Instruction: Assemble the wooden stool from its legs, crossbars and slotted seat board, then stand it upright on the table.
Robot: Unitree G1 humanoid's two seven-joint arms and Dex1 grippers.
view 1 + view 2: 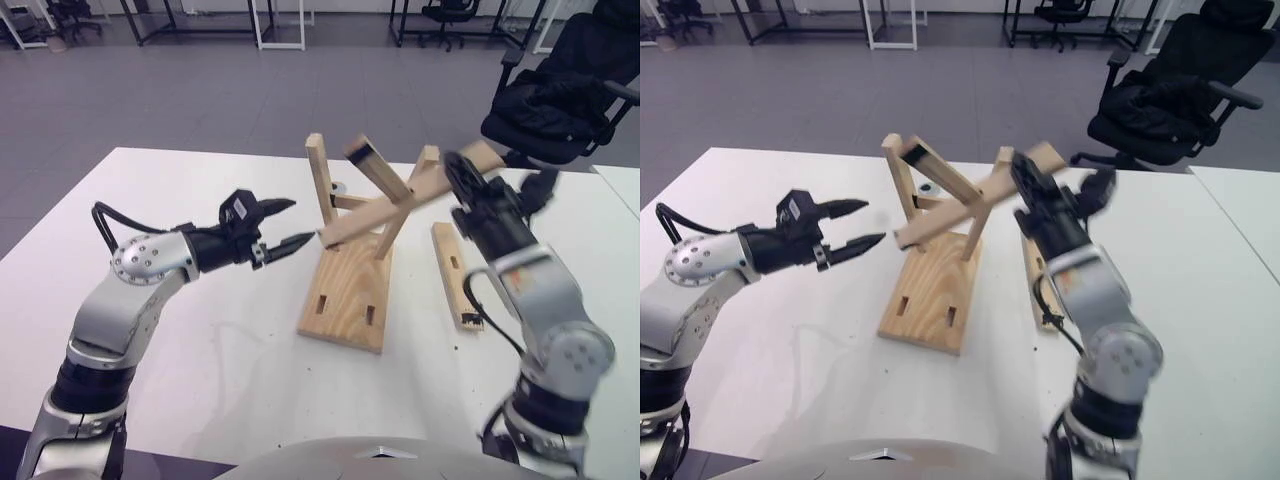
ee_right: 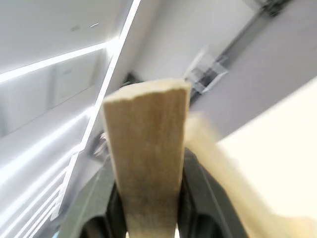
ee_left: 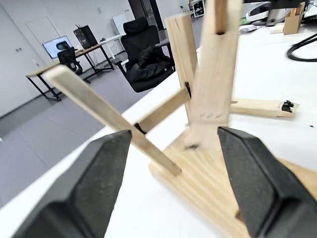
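Note:
The slotted seat board (image 1: 345, 300) lies flat on the white table (image 1: 180, 180). One leg (image 1: 319, 180) stands upright at the board's far left, joined to a short crossbar (image 3: 161, 110). More pieces cross above the board in an X. My right gripper (image 1: 470, 182) is shut on the upper end of a long wooden leg (image 1: 400, 200) that slants down across the others; this leg (image 2: 146, 153) sits between the fingers. My left gripper (image 1: 298, 222) is open, just left of that leg's low end and touching nothing. Its fingers (image 3: 104, 188) frame the assembly.
A loose slotted wooden bar (image 1: 452, 272) lies on the table to the right of the board. A black office chair (image 1: 560, 90) stands beyond the table's far right corner. Bare table spreads to the left and front.

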